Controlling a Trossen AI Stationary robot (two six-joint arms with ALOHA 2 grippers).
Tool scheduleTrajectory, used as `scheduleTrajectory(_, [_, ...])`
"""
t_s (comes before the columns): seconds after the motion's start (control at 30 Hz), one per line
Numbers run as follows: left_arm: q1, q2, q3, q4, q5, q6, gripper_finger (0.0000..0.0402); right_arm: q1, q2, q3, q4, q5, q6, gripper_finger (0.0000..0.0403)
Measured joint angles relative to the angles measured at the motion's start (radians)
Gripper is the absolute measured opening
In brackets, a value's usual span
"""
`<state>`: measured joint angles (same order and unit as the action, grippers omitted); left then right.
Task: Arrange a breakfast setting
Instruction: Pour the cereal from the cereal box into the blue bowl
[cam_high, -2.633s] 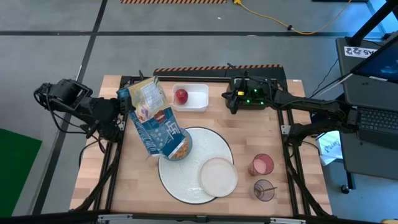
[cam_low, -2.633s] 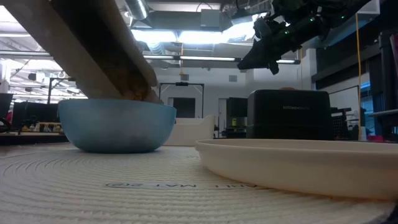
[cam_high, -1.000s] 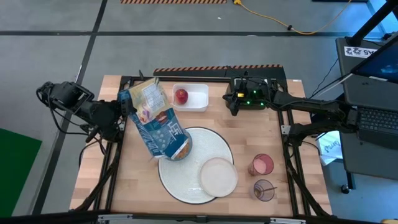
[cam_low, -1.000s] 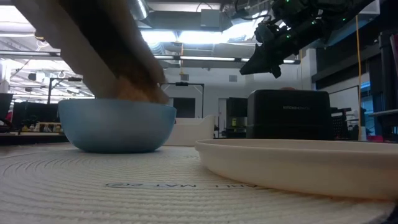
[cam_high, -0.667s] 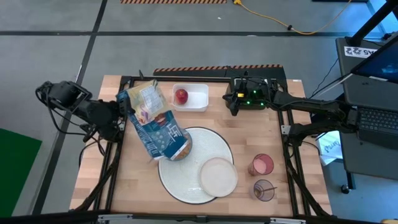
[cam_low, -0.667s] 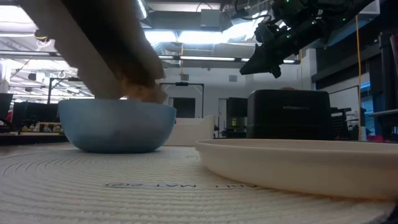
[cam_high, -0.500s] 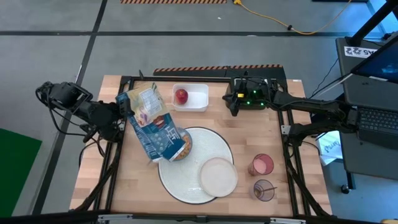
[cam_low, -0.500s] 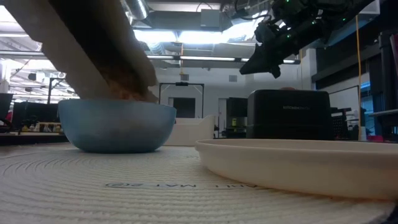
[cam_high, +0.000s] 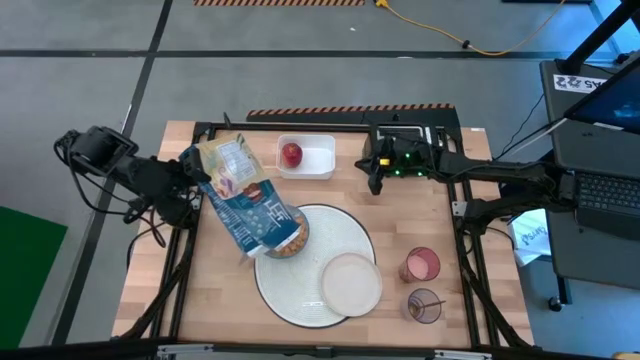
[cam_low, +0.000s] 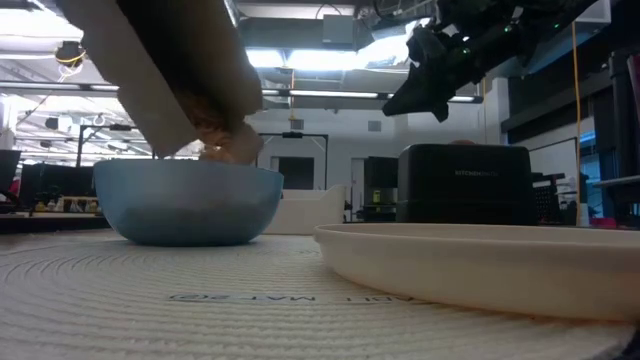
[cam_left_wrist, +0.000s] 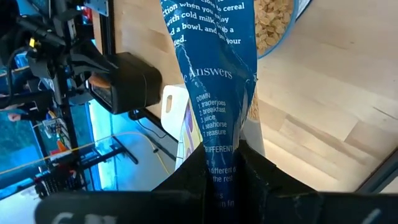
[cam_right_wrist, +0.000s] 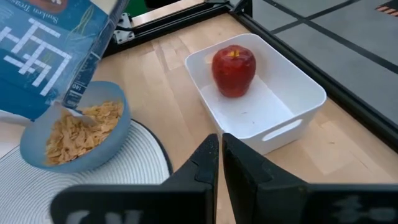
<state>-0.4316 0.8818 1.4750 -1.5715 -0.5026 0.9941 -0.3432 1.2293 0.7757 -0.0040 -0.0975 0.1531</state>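
A blue cereal box hangs tilted, its open mouth low over the blue bowl on the round white mat. Tan cereal lies in the bowl, and some falls from the mouth. My left gripper is shut on the box's raised end. The cream plate lies on the mat's near right part. A pink tumbler and a purple tumbler with a thin spoon stand to the mat's right. My right gripper hovers shut between the toaster and a tub holding the red apple. My left gripper pinches the cereal box's raised end between its two fingers, and the cardboard is creased there. The fingers come slanting down from the table's left side. The box is lifted clear and tilted, its mouth downward over the bowl.
A white square tub stands at the table's far edge. The black toaster stands at the far right under my right arm. Bare wood lies at the near left of the table.
My left gripper has rolled, and the cereal box has turned with it, its raised end shifting a little toward the table's left. The mouth has stayed over the bowl. Cereal shows falling from it into the bowl.
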Motion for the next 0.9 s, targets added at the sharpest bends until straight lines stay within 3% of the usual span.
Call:
scheduleTrajectory(0.47, [0.000, -0.051, 0.000, 0.000, 0.006, -0.086, 0.0045, 0.058, 0.000, 0.000, 0.004, 0.040, 0.025, 0.0026])
scheduleTrajectory(0.9, [0.001, -0.086, 0.000, 0.000, 0.032, -0.273, 0.0045, 0.090, 0.000, 0.000, 0.002, 0.070, 0.025, 0.0026])
